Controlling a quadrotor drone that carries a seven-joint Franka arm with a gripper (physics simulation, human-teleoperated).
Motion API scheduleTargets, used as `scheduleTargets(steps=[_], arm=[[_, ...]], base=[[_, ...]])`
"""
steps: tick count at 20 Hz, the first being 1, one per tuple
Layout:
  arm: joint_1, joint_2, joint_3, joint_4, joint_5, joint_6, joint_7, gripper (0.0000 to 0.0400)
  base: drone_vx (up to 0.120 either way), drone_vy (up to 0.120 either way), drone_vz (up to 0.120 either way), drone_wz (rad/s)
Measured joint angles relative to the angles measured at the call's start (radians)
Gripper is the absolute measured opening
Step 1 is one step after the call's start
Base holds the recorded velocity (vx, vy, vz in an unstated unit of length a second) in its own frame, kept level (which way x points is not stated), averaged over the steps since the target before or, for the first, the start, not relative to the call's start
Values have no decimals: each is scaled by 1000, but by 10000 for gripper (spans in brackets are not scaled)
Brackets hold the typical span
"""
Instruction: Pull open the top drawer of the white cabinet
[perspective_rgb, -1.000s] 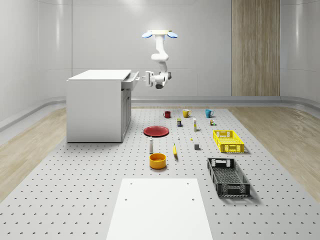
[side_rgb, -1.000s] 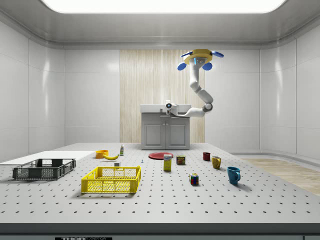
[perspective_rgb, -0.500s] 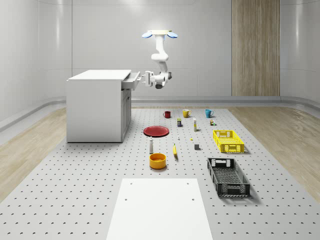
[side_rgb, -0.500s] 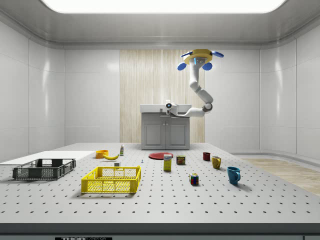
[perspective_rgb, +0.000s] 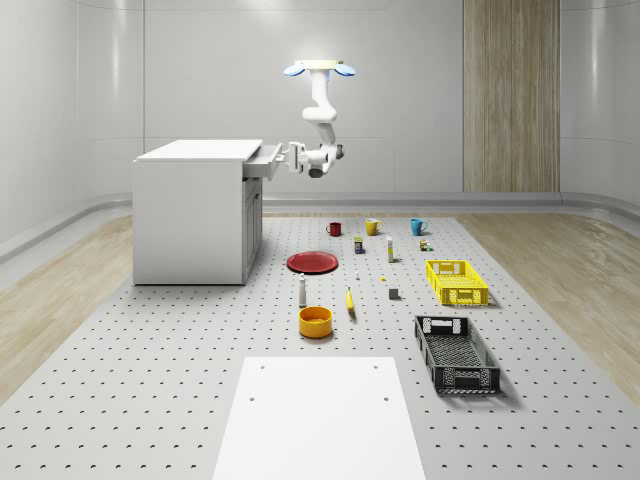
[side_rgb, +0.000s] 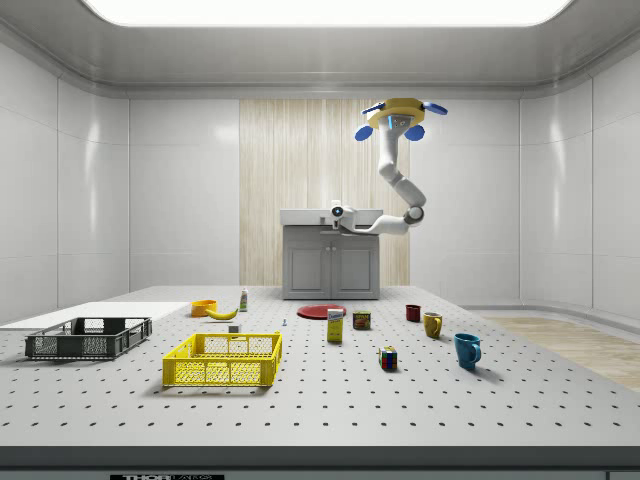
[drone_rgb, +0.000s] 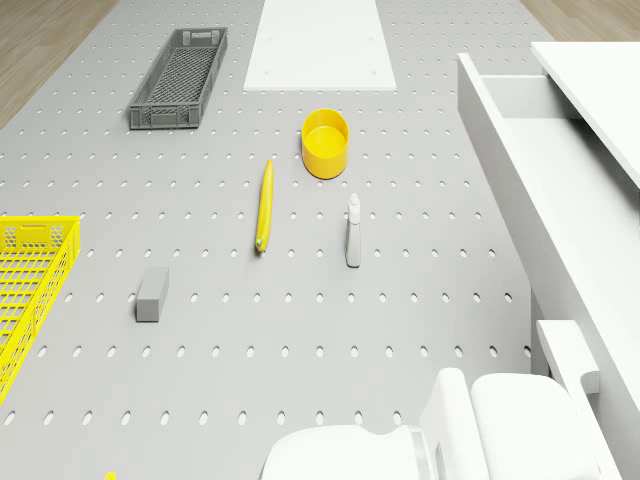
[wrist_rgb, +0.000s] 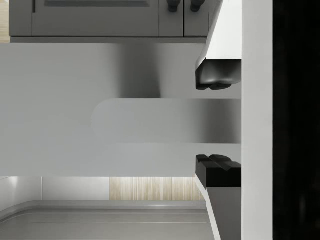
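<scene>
Hovering high beside the white cabinet (perspective_rgb: 192, 210), on the whole-scene view's right: one drone (perspective_rgb: 319, 69), arm bent down to one gripper (perspective_rgb: 290, 159) at the top drawer (perspective_rgb: 262, 163), which stands partly out. Fingers (wrist_rgb: 218, 75) spread either side of the handle (wrist_rgb: 165, 127), touching or not hard to tell. On the pegboard floor: three mugs (perspective_rgb: 334, 228), two crates (perspective_rgb: 456, 281), one red plate (perspective_rgb: 313, 262), one banana (drone_rgb: 264, 204).

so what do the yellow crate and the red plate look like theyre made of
The yellow crate looks like moulded plastic: a uniform bright colour with lattice walls of open slots. The red plate could be plastic or glazed ceramic: a smooth, even red with a slight sheen, though nothing visible settles which.
</scene>
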Motion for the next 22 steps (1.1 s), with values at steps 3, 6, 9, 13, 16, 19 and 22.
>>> scheduleTargets(steps=[3,6,9,13,16,19,22], arm=[[5,0,-1,0,0,4,0,134],[6,-3,-8,-1,-6,2,1,121],[4,-10,-25,-3,-26,-9,7,124],[-1,-20,-55,-5,-57,-28,15,125],[-2,-31,-78,-5,-80,-41,34,116],[-4,-37,-101,-6,-101,-54,16,117],[-2,-40,-116,-7,-113,-60,8,191]], base=[[0,0,0,0],[0,0,0,0],[0,0,0,0],[0,0,0,0],[0,0,0,0],[0,0,0,0],[0,0,0,0]])
